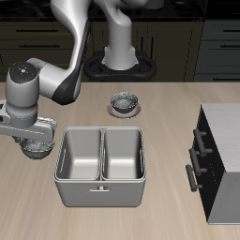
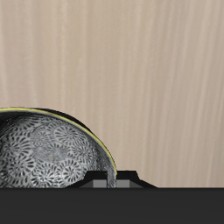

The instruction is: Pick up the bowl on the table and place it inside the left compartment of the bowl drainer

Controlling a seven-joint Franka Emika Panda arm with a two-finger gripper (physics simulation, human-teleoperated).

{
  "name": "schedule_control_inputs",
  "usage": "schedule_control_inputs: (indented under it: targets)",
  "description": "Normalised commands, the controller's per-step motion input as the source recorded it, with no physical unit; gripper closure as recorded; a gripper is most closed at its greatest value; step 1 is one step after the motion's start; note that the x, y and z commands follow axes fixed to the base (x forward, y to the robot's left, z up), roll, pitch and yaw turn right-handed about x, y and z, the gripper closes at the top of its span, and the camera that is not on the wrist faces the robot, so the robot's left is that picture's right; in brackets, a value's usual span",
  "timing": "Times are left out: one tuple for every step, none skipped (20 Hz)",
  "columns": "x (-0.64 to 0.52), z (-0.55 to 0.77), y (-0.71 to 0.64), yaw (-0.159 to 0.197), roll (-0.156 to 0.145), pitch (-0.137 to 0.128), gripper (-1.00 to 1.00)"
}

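Observation:
The bowl [image 1: 37, 149], small and dark grey with a speckled inside, sits low over the table [image 1: 159, 112] beside the bowl drainer [image 1: 100, 192]. My gripper [image 1: 35, 141] comes down on it from above. In the wrist view the bowl's [image 2: 48, 157] yellowish rim runs straight in between my fingertips, and the gripper [image 2: 105, 180] is shut on that rim. Whether the bowl touches the tabletop I cannot tell. The drainer's left compartment [image 1: 81, 155] is the well closest to the held bowl.
Farther back, a matching bowl [image 1: 124, 98] rests on a pinkish-brown plate [image 1: 123, 112]. A grey cabinet [image 1: 225, 150] with dark handles stands beyond the drainer's other well [image 1: 123, 156]. The robot's base [image 1: 120, 56] is at the table's back.

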Motion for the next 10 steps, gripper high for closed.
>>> schedule_control_inputs:
  targets:
    - [-0.39,0.69,0.27,0.032,0.034,-0.103,1.00]
    - [-0.22,0.40,0.10,-0.131,0.007,-0.021,1.00]
    - [-0.21,0.41,0.23,0.048,0.063,-0.078,1.00]
    - [-0.18,0.34,0.09,0.020,-0.004,-0.016,1.00]
    - [-0.23,0.46,0.15,-0.096,0.045,-0.066,1.00]
    - [-0.12,0.29,0.08,-0.006,0.029,-0.034,1.00]
    - [-0.17,0.35,0.06,0.015,-0.032,-0.004,1.00]
    - [-0.22,0.43,0.10,-0.012,0.010,-0.062,1.00]
    - [-0.08,0.27,0.02,-0.047,0.002,-0.015,1.00]
    - [-0.33,0.55,0.09,-0.027,-0.043,-0.061,1.00]
